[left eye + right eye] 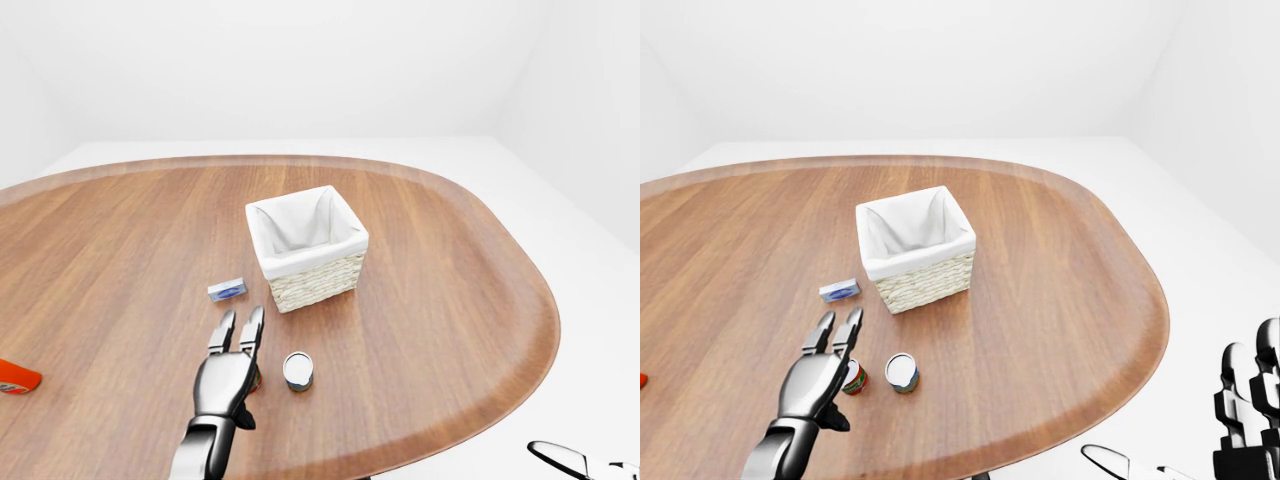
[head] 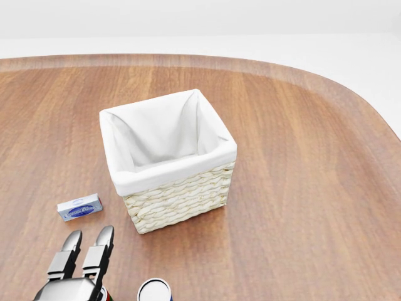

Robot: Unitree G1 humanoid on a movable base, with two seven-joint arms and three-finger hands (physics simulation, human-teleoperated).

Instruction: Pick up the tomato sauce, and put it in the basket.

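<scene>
Hovering with its fingers extended and apart, the left hand (image 1: 820,375) held nothing. The tomato sauce can (image 1: 853,377), red-labelled and upright, stood on the wooden table (image 1: 1040,290) just right of that hand, partly hidden by it. A second can (image 1: 902,371) stood just right of the first. The white-lined wicker basket (image 1: 915,245) sat farther off, a small blue box (image 1: 839,291) to its left. The right hand (image 1: 1250,400), at the right-eye view's lower right, was open, clear of the table.
</scene>
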